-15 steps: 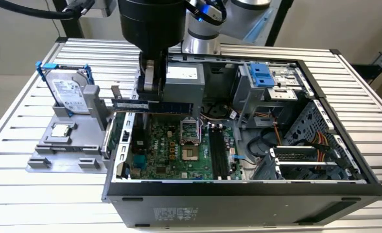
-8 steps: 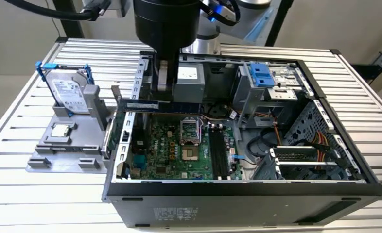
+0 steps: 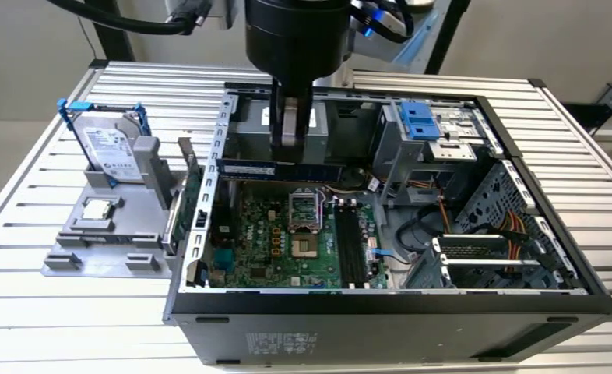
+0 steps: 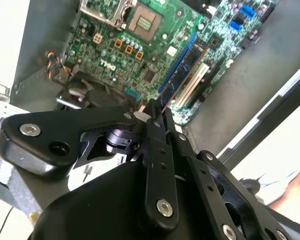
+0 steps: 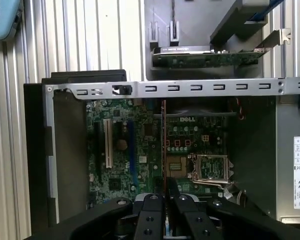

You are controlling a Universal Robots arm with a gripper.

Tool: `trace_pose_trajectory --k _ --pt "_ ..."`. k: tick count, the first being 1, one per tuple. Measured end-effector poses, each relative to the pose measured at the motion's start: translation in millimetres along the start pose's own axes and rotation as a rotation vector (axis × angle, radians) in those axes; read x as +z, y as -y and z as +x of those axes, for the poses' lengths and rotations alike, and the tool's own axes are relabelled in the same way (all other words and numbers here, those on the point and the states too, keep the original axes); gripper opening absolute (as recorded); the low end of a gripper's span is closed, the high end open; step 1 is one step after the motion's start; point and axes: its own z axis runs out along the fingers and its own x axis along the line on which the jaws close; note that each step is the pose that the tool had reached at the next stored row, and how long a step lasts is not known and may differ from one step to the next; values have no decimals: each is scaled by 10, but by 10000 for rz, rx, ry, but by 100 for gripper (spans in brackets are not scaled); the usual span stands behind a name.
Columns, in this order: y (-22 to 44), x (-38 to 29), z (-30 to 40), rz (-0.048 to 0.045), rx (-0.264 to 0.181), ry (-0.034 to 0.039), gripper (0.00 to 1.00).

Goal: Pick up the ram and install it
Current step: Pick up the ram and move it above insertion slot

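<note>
My gripper is shut on the ram, a thin bluish stick held on edge above the open computer case. It hangs over the green motherboard, apart from it, near the CPU socket. The long black slots lie toward the exterior view's right of the socket, and the stick runs crosswise to them. In both wrist views the ram shows, sticking out from between the black fingers of the gripper over the board.
The case walls ring the board. A drive cage with a blue tab and cables fill its right side. Left of the case, a grey fixture holds a hard drive, a CPU chip and a green card. A hand shows beyond the table.
</note>
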Motion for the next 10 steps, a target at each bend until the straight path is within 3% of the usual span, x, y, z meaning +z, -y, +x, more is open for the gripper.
trace_pose_trajectory --k 10 --pt "270 -7 -16 -2 84 3 0"
